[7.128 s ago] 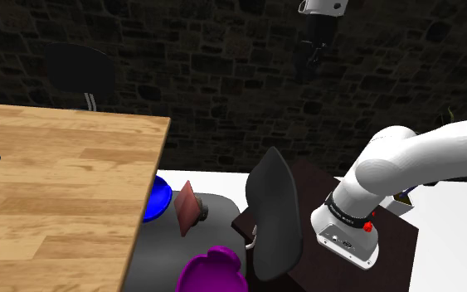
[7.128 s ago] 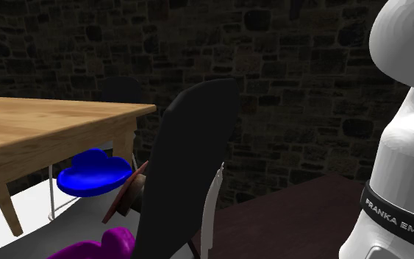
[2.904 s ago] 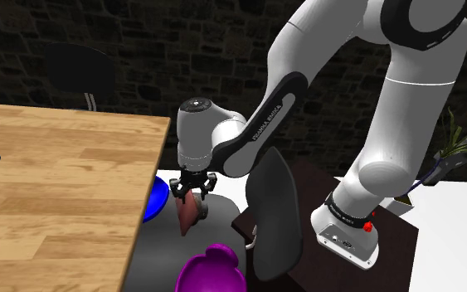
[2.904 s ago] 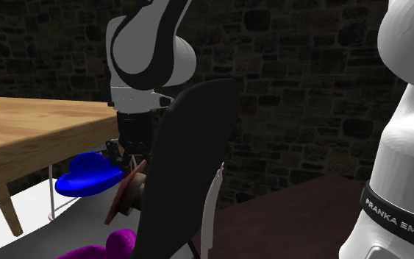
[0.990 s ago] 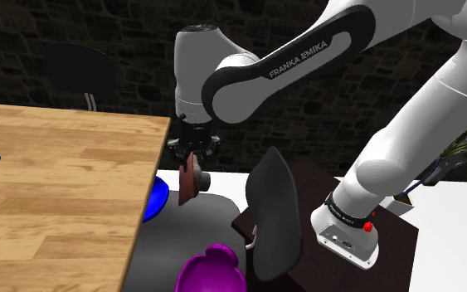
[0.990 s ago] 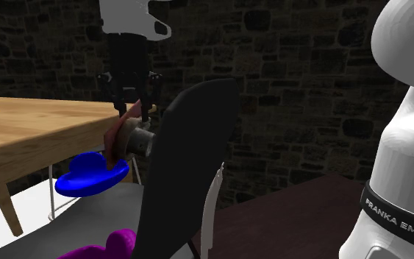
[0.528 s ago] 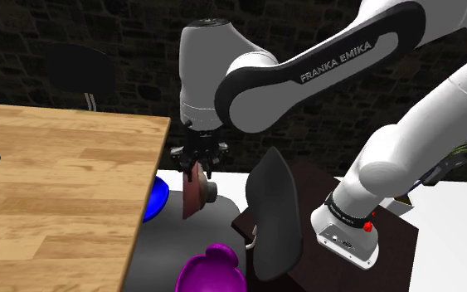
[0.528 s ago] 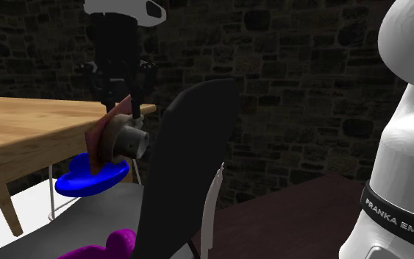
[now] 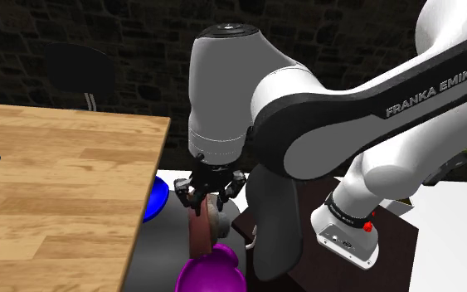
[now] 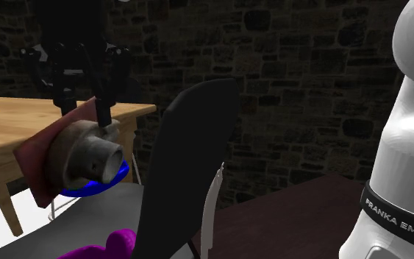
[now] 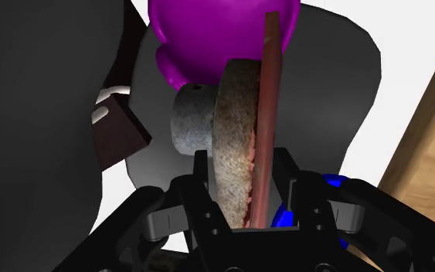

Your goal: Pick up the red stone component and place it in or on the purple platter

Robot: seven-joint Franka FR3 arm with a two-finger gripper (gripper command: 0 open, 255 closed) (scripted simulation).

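FRANKA EMIKA reads along the white arm (image 9: 364, 99); its gripper (image 9: 208, 197) clamps the red stone component (image 9: 199, 232), aloft, close over the purple platter (image 9: 211, 272); blue dish (image 9: 158, 199) and wooden table (image 9: 57, 182) lie beyond

1. "FRANKA EMIKA": white caps, read on the dark link (image 9: 372, 108) of the white arm in the shoulder view. The lettering is slanted upward along the link toward that view's right edge.
2. "FRANKA EMIK": white caps, read on the black band (image 10: 396, 217) round the arm's white base, at the 2nd ext. view's lower right. The word is cut off by the frame edge.
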